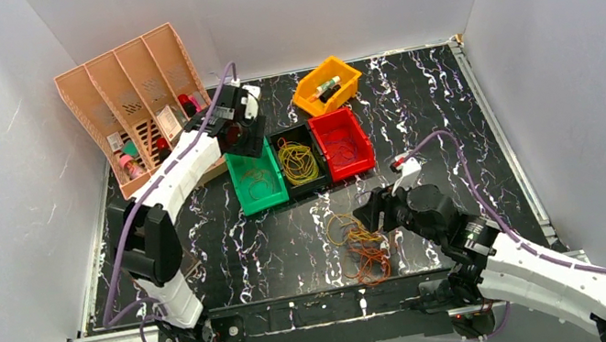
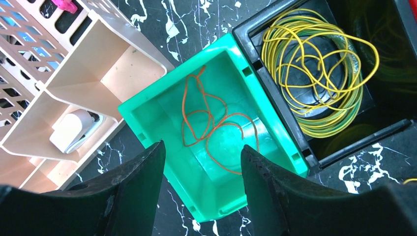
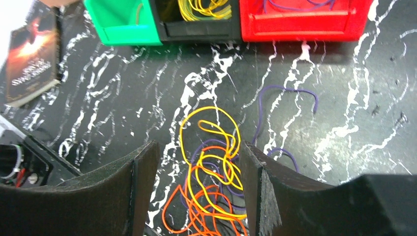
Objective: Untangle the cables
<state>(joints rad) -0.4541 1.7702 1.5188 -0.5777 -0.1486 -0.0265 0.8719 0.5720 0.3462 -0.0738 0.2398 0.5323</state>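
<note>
A tangle of orange, yellow and purple cables (image 1: 357, 241) lies on the black marbled table in front of the bins. My right gripper (image 1: 371, 212) hovers open just above it, and the right wrist view shows the tangle (image 3: 211, 187) between its fingers (image 3: 197, 145), not gripped. My left gripper (image 2: 201, 147) is open and empty above the green bin (image 2: 216, 191), where a single orange cable (image 2: 211, 123) lies loose. A coil of yellow cable (image 2: 319, 64) fills the black bin (image 2: 268, 83). Purple cable (image 3: 290, 6) shows in the red bin (image 3: 300, 22).
A peach file organiser (image 1: 134, 97) stands at the back left, close to my left arm. A yellow bin (image 1: 327, 85) with small items sits behind the row of bins. A loose purple cable (image 3: 287, 93) lies right of the tangle. A booklet (image 3: 32, 59) lies to the left.
</note>
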